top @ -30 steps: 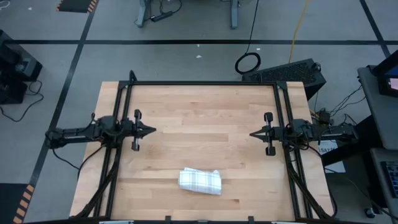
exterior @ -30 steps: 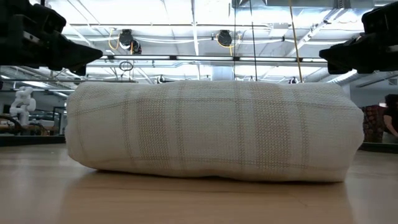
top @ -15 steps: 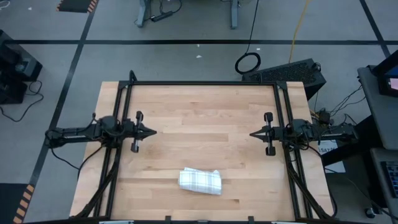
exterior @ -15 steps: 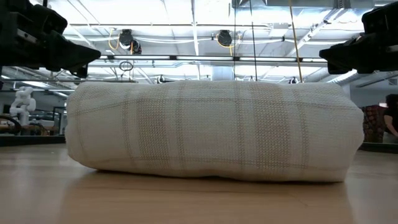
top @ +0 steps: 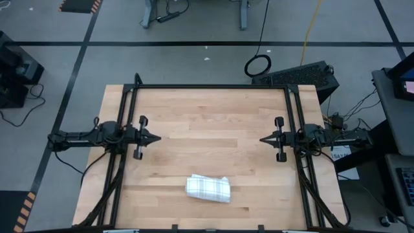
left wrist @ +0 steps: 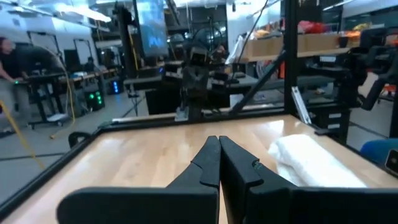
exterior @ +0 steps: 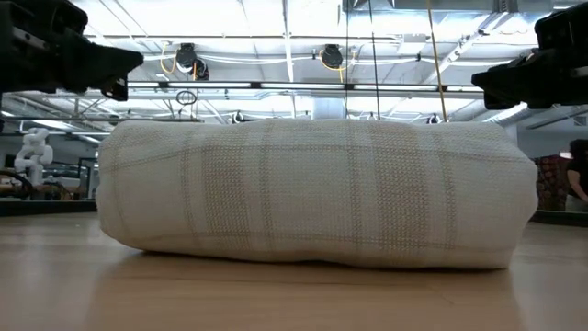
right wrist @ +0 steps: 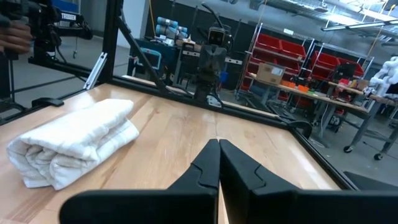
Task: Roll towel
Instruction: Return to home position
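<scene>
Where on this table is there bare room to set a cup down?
Bare wood lies between the left gripper and right gripper, both shut, and beyond them to the far rail. Only the middle of the near edge is taken, by the rolled towel.

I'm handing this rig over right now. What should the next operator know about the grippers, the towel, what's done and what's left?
Left gripper: shut, empty, raised over the table's left side, clear of the towel.
Right gripper: shut, empty, raised over the right side, pointing toward the left one.
Towel: rolled into a bundle on the table, near the edge at the bottom of the high view; neither gripper touches it.
Done: the rolling.
Left: probably only parking both arms, if they are not already home.
</scene>
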`<act>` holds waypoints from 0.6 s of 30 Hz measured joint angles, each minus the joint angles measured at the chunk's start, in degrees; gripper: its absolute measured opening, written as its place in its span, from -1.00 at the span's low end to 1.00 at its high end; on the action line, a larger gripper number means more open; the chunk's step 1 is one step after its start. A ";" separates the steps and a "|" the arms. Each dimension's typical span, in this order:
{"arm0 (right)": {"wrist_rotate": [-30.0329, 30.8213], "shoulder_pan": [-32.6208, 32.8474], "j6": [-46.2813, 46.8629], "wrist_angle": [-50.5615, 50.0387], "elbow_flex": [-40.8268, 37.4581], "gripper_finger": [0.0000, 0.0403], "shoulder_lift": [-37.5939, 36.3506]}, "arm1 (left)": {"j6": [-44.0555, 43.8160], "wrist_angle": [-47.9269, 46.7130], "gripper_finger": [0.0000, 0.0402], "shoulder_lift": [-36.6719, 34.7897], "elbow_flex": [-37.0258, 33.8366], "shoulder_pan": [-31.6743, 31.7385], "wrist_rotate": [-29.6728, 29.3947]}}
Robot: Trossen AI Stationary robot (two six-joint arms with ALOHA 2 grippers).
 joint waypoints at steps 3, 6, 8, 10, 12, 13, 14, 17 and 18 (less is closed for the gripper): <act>0.00 0.02 0.00 0.04 0.00 -1.00 0.02 | -0.28 -1.02 -0.99 0.00 0.00 0.00 -1.87; 0.03 0.01 0.00 0.12 0.00 -1.00 0.06 | -1.73 -4.09 -1.00 0.02 0.00 0.00 -3.08; 0.16 0.02 0.00 0.13 0.00 -1.00 0.04 | -3.50 -4.10 -0.99 0.13 0.00 0.00 -3.52; 0.14 0.00 0.00 0.17 0.00 -1.00 0.04 | -4.71 -4.36 -0.96 0.35 0.00 0.00 -4.35; 0.14 0.02 0.00 0.17 0.00 -1.00 0.04 | -4.82 -4.33 -0.93 0.29 0.00 0.00 -4.45; 0.13 0.01 0.00 0.19 0.00 -1.00 0.04 | -4.84 -4.35 -0.91 0.33 0.00 0.00 -4.45; 0.14 0.00 0.00 0.20 0.00 -1.00 0.04 | -4.85 -4.35 -0.90 0.31 0.00 0.00 -4.45; 0.12 0.02 0.00 0.20 0.00 -1.00 0.04 | -4.86 -4.35 -0.88 0.31 0.00 0.00 -4.45; 0.13 0.02 0.00 0.22 0.00 -1.00 0.04 | -4.86 -4.35 -0.87 0.33 0.00 0.00 -4.45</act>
